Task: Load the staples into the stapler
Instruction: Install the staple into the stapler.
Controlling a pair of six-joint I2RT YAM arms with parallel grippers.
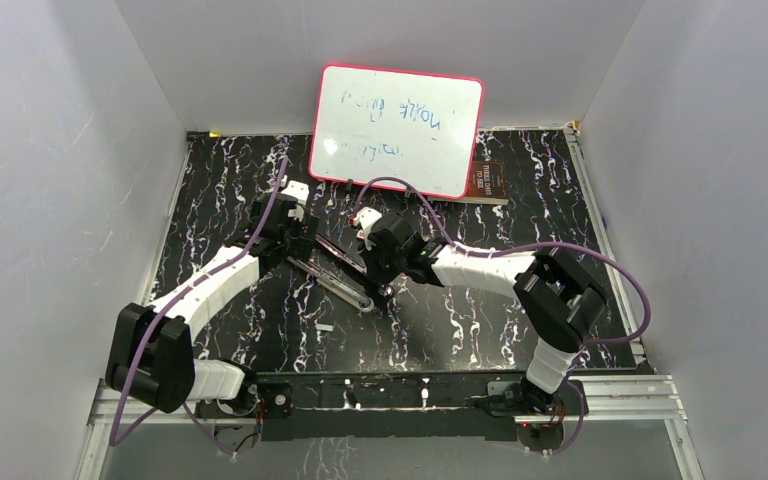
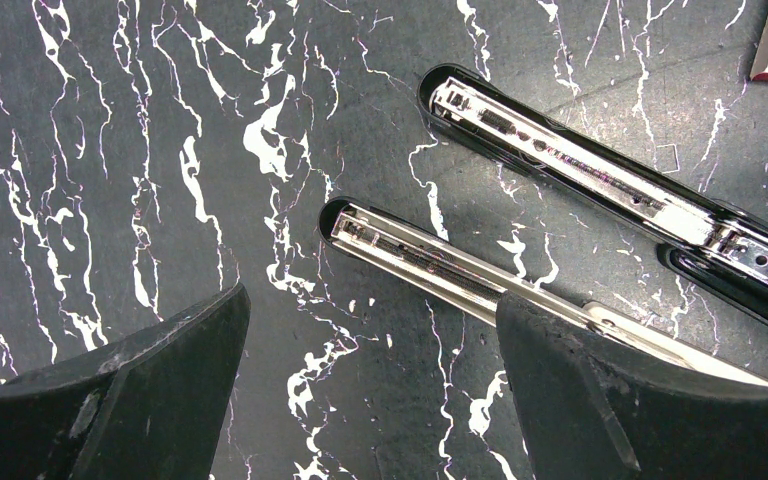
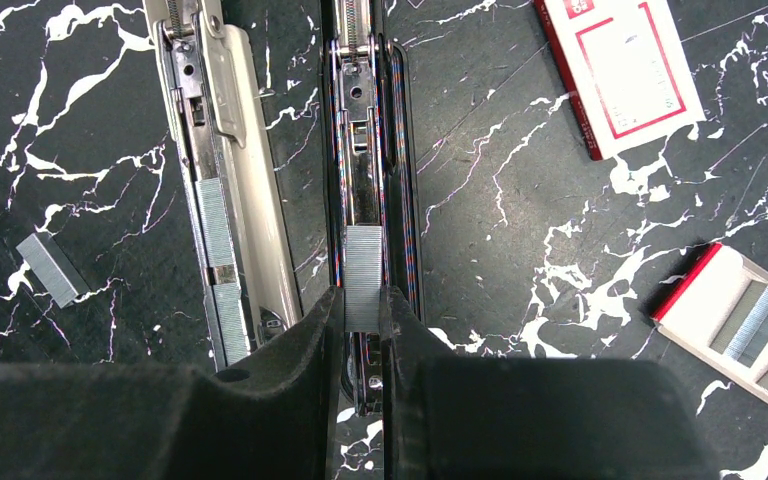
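Note:
Two opened staplers, one black and one cream, lie side by side. In the right wrist view a strip of staples is pinched between the fingers of my right gripper, right over the rail of the black stapler. The other, cream stapler holds two strips of staples in its channel. My left gripper hangs open over the far ends of both staplers. Its right finger covers part of the nearer stapler, and nothing is between the fingers.
A loose staple strip lies on the mat left of the staplers. A white box with a red label and an open tray of staples lie to their right. A whiteboard leans at the back.

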